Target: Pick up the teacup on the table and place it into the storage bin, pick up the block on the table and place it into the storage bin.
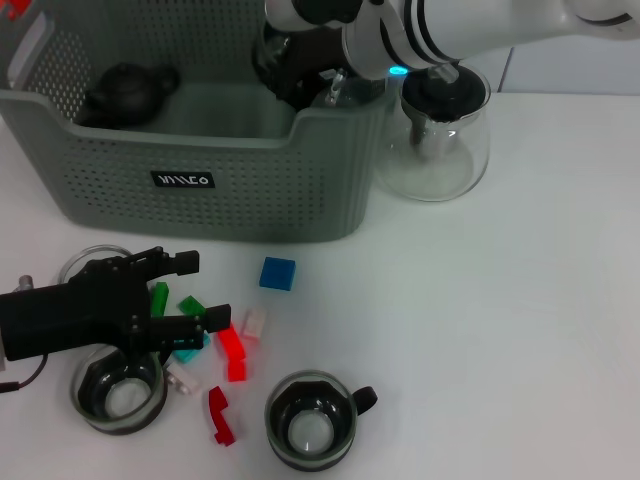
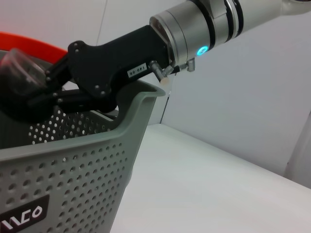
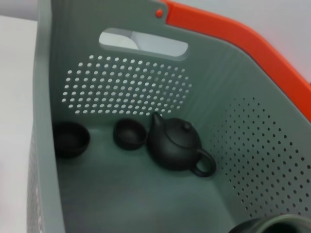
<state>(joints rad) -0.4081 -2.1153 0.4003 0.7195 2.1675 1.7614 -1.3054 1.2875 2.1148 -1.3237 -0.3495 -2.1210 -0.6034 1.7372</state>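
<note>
My right gripper [image 1: 292, 78] reaches from the right over the storage bin [image 1: 230, 190] and is shut on a dark glass teacup [image 2: 17, 73], held just above the near right corner of the bin's rim [image 2: 141, 99]. The rim of that teacup [image 3: 276, 224] shows at the edge of the right wrist view. My left gripper [image 1: 200, 292] hovers open low over a pile of small blocks, a green block [image 1: 190, 305] on the table below its fingers. A blue block [image 1: 278, 273] lies alone on the table [image 1: 500, 330] in front of the bin. Two more teacups [image 1: 312, 422] [image 1: 118, 392] stand near the front edge.
Inside the bin sit a black teapot [image 3: 175, 145] and two small dark cups [image 3: 130, 134]. A glass teapot with a black lid [image 1: 440, 135] stands right of the bin. Red [image 1: 232, 352] and white [image 1: 253, 322] blocks lie by the left gripper. A third glass cup [image 1: 85, 262] is behind it.
</note>
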